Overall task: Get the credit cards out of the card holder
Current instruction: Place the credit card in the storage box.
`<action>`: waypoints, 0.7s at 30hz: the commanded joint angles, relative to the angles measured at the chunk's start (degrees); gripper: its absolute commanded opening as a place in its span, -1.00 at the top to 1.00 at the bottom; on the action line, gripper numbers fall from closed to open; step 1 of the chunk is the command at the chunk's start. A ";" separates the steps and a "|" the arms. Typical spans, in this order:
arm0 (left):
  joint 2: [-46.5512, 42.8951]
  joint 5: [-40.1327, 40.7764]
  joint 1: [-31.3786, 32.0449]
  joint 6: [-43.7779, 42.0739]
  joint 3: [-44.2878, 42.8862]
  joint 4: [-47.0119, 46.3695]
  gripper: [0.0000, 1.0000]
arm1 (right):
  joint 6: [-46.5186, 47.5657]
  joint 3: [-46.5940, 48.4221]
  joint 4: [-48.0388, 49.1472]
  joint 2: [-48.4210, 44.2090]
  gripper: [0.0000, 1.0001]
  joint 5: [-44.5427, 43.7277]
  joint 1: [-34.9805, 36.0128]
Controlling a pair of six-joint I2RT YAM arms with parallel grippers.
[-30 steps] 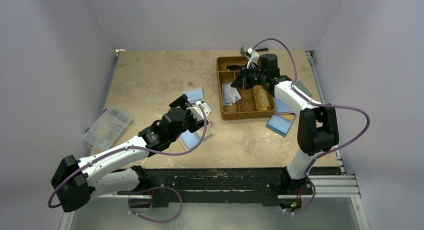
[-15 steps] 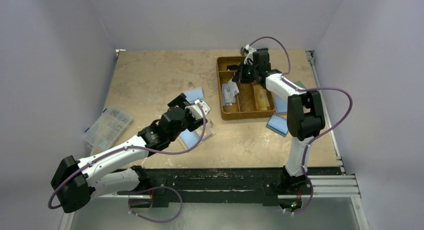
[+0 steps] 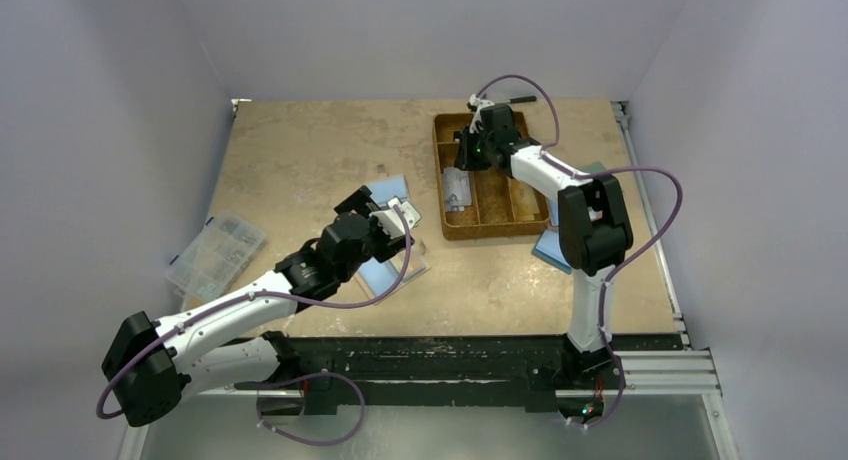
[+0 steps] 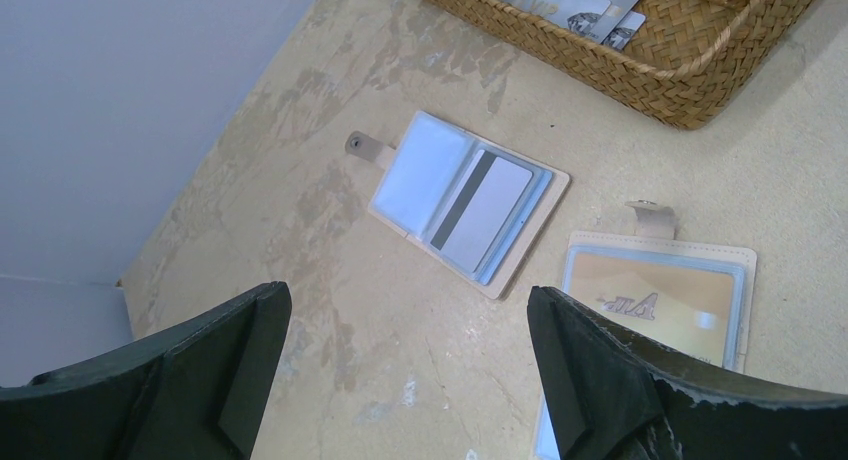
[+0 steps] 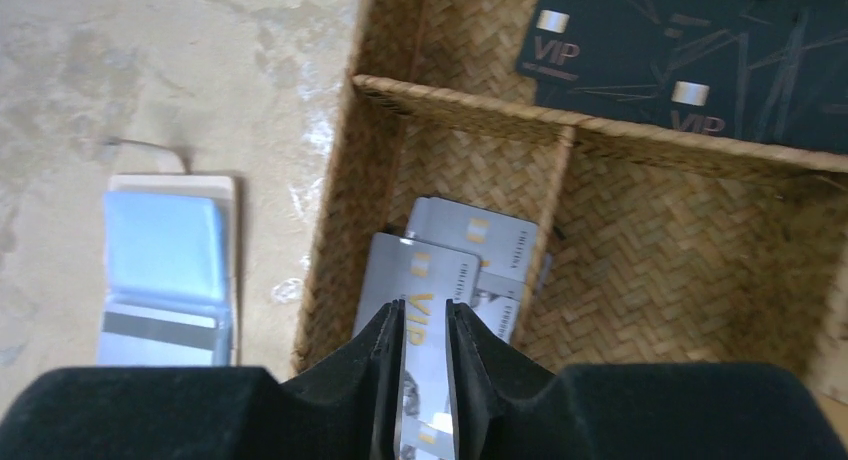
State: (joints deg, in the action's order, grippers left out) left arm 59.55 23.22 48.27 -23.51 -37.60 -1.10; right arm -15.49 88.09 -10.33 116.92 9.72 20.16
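Presently on the counter (image 4: 330,310) — card holder (image 4: 468,215), a tan bifold with a snap tab at the middle of one short edge, lying open and flat. Near the woven tray (image 4: 660,75) but apart from it. Light blue sleeve on one leaf. On the other leaf a grey credit card (image 4: 487,210) with a dark stripe, tucked over paler layers; possibly more cards beneath, count not to be told.

Handling, as judged:
- Card light, thin, stiff and slick-faced, likelier to skate under a pad than to lift.
- Holder light as well, apt to drag along unless pinned.
- Best taken at whichever card edge stands free of the pocket, pinched across both faces and drawn out along the pocket line.

Left end effector (image 4: 405,295) — spread wide, gripping nothing. Holder ahead of it, roughly centred between the two fingers, untouched. Second card holder (image 4: 660,290), with a gold-toned card inside, just beside one finger in that view.

Right end effector (image 5: 425,310) — parted only narrowly, nothing seen pinched. Poised over a tray compartment, silver VIP cards (image 5: 470,250) lying directly beneath. Open holder visible from that wrist too, outside the tray wall, off to one side and apart from the fingers.

Clear organiser box (image 3: 215,252) at the counter's far left, well apart from everything listed.
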 commanded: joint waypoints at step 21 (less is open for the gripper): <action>2.17 -7.42 -4.54 15.68 -7.07 5.20 -0.88 | 36.20 -20.75 -5.11 -37.84 -0.16 27.67 -0.60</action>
State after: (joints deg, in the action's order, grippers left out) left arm 60.47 19.31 45.36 -18.02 -39.79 1.43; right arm 13.28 73.65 -15.81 85.10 30.37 19.86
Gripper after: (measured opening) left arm 0.952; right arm 0.528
